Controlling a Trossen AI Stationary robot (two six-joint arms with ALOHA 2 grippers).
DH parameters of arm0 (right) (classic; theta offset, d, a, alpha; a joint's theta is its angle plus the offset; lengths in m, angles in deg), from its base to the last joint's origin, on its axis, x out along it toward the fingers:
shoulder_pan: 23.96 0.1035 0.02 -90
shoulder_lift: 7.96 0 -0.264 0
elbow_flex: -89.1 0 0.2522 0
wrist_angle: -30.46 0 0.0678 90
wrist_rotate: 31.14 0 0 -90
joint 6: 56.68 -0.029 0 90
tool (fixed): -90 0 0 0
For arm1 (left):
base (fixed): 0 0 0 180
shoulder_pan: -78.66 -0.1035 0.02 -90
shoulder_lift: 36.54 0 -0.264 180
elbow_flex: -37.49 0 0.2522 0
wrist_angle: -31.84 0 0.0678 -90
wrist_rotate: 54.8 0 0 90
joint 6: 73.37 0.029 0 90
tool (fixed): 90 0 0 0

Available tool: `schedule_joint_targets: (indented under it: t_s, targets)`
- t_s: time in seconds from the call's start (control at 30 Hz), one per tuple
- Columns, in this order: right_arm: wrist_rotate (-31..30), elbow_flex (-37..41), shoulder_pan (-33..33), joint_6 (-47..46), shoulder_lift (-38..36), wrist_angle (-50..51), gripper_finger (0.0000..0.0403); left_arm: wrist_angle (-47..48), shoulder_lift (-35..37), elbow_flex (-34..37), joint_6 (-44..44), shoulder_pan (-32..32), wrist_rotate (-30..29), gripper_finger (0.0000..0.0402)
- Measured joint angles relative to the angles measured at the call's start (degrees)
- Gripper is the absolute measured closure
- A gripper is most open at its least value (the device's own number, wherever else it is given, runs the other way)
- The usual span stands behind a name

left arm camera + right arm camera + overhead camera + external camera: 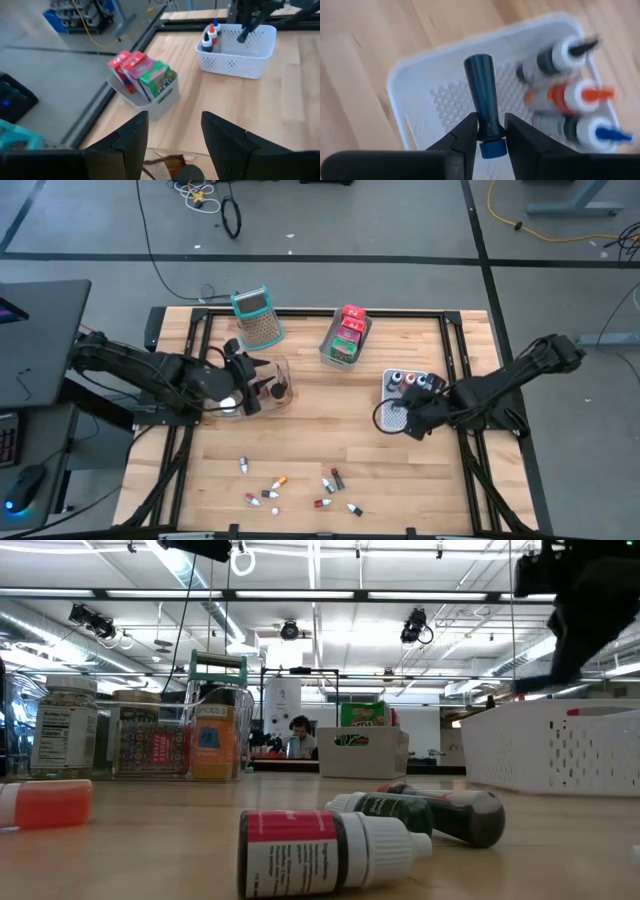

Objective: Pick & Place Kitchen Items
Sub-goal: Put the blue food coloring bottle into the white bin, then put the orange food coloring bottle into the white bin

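Observation:
My right gripper (487, 135) hangs over the white basket (392, 402) at the table's right, shut on a small dark blue bottle (482, 95). Three bottles with black, orange and blue tips (572, 90) stand in the basket's far end. My left gripper (172, 135) is open with nothing between its fingers, above the clear container of jars (268, 385) at the table's left. Several small bottles (300, 488) lie loose on the near part of the table. Red, pink and green packets (142, 72) stand in a grey bin (345, 340). My right gripper pinches the dark blue bottle between its two fingers at the narrow end of its body (489, 127), just beside the blue cap (493, 149). The fingers come from above, slanting down. The bottle points away from them, base first, over the basket's floor.
A teal-handled metal grater (258, 315) stands at the far left of the table. In the low view the loose bottles (330, 845) lie close in front, with the jars (130, 740) at the left and the basket (550, 745) at the right. Bare wood lies between bin and basket.

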Motion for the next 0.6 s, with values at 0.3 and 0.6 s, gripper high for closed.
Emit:
schedule_joint_targets:
  t_s: [0.3, 0.6]
  targets:
    - [1.7, 0.0, 0.0, -4.5, 5.3, 2.0, 0.0258, 2.5, -0.3, 0.0, -3.0, 0.0, 2.4, 0.0209]
    - [-10.2, 0.0, -0.1, 0.9, 7.3, -6.4, 0.0205, 3.2, -0.3, 0.0, -3.2, 0.0, 2.5, 0.0209]
